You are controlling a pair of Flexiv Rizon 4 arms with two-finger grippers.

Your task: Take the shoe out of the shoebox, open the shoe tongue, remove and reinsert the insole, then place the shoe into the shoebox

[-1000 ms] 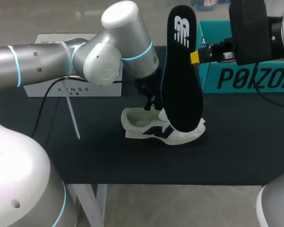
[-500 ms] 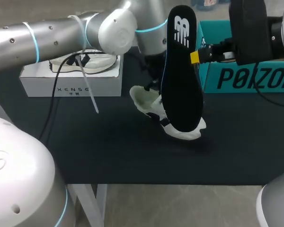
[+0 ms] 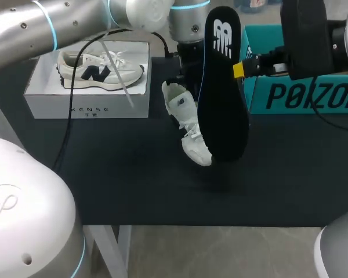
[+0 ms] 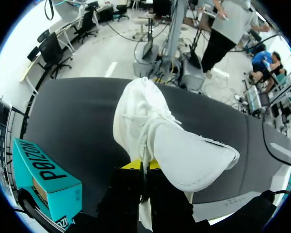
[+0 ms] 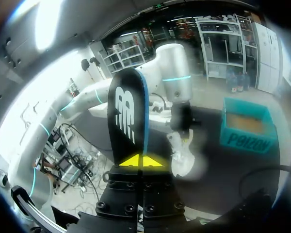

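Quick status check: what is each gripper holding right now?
Left gripper: shut on the white shoe, holding it tilted above the table.
Right gripper: shut on the black insole, held upright.

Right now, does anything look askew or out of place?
Nothing damaged. The shoe hangs toe-down from the left gripper instead of lying flat, and the insole is out, held upright by the right gripper.

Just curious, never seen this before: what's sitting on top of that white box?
A white sneaker with a dark logo lies on the white box. The box's inside cannot be seen.
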